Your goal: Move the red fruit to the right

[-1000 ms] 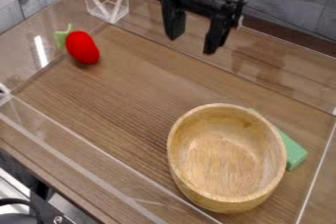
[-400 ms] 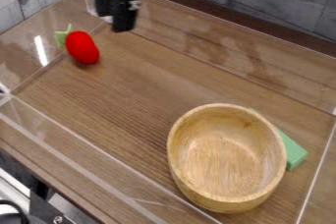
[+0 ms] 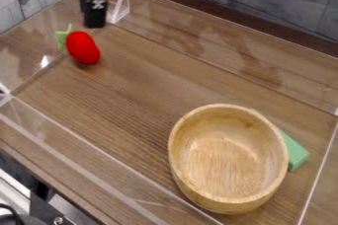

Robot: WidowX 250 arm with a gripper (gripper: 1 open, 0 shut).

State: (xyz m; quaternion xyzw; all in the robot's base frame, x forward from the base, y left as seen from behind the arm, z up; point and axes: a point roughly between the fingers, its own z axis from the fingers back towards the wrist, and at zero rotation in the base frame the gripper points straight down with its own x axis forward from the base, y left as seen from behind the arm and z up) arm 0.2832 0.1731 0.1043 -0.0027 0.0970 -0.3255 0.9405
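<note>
Gripper (image 3: 95,20): jaws parted, holding nothing; red fruit (image 3: 83,47): just below it in view, on tabletop (image 3: 138,96)

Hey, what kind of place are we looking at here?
Probably a robot test bench or lab tabletop: a dark gripper above a wooden table, a toy-like red fruit, and a wooden bowl.

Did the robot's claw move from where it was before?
Yes. The claw went to the picture's left. First it was well to the right of the red fruit; now it is just above it in the picture.
</note>
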